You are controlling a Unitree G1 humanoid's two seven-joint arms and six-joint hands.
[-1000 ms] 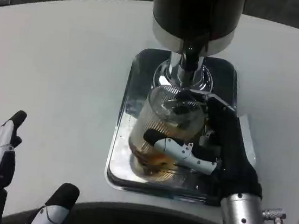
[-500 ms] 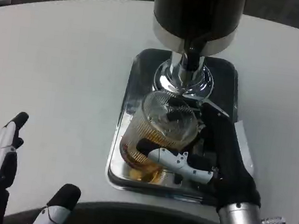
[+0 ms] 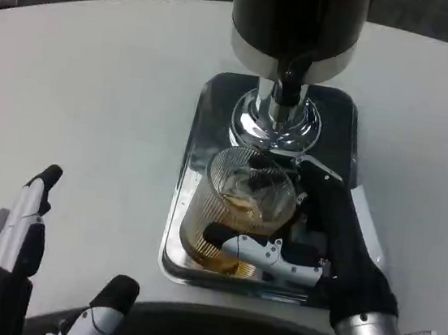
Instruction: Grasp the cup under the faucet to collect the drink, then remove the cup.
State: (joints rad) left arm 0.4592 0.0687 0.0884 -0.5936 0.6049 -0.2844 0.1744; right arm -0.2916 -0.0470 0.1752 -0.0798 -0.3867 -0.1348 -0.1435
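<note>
cup (image 3: pixel 239 210) | tilted, mouth up toward faucet (image 3: pixel 288 81) | right hand (image 3: pixel 325 245) grips

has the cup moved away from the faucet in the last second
Yes. The cup, held by the right hand, has come toward the robot, away from the faucet, above the metal tray.

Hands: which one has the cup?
The right hand: its fingers wrap the ribbed cup above the tray. The left hand holds nothing.

No text, label or number can be read on anything here.
</note>
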